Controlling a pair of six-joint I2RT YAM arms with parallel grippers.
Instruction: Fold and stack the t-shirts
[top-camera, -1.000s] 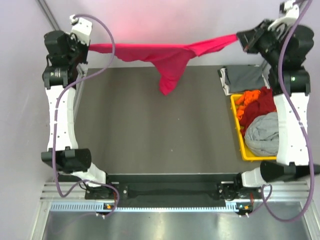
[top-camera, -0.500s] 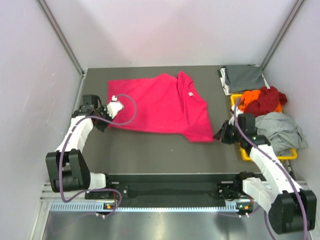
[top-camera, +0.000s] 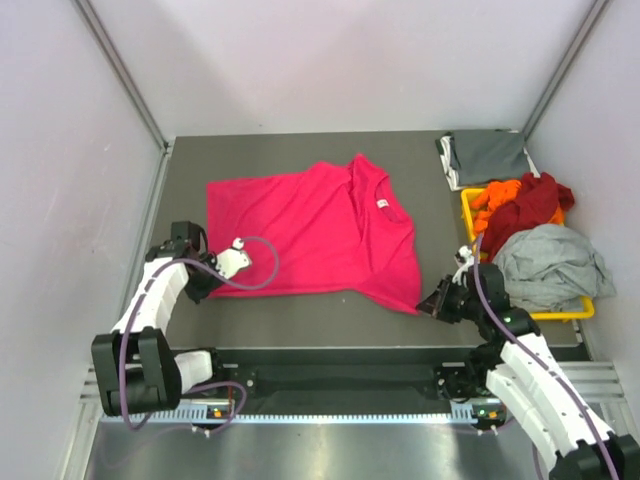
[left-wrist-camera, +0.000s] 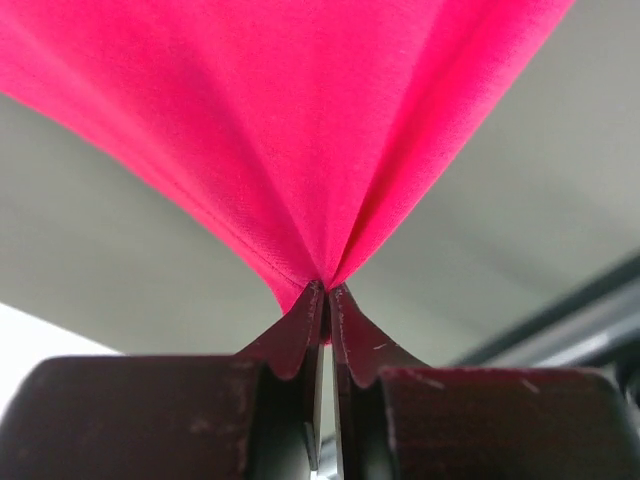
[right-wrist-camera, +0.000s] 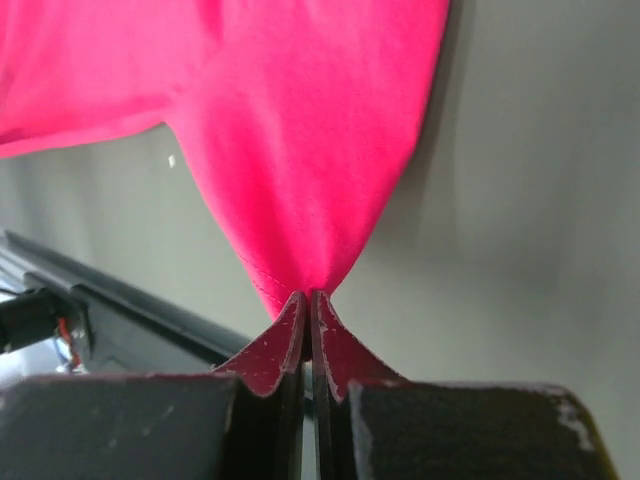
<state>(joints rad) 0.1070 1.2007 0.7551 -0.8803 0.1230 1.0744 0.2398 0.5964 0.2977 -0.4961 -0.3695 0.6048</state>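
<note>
The magenta-pink t-shirt (top-camera: 320, 230) lies spread flat on the dark table (top-camera: 300, 325), its white neck label (top-camera: 381, 203) facing up. My left gripper (top-camera: 208, 288) is shut on the shirt's near-left corner. In the left wrist view the fingers (left-wrist-camera: 300, 335) pinch a bunched point of pink cloth (left-wrist-camera: 300, 130), and the gripper (left-wrist-camera: 326, 290) sits low over the table. My right gripper (top-camera: 424, 306) is shut on the near-right corner. In the right wrist view the cloth (right-wrist-camera: 300, 130) fans out from the gripper (right-wrist-camera: 308, 296).
A yellow bin (top-camera: 478, 250) at the right holds an orange shirt (top-camera: 495, 195), a dark red shirt (top-camera: 535, 205) and a light grey shirt (top-camera: 545, 265). A folded dark grey shirt (top-camera: 485, 157) lies at the back right. Pale walls close in the table on three sides.
A second ago both grippers held the pink shirt stretched in the air at the back. It has come down flat, and both grippers have drawn its corners toward the near edge.
</note>
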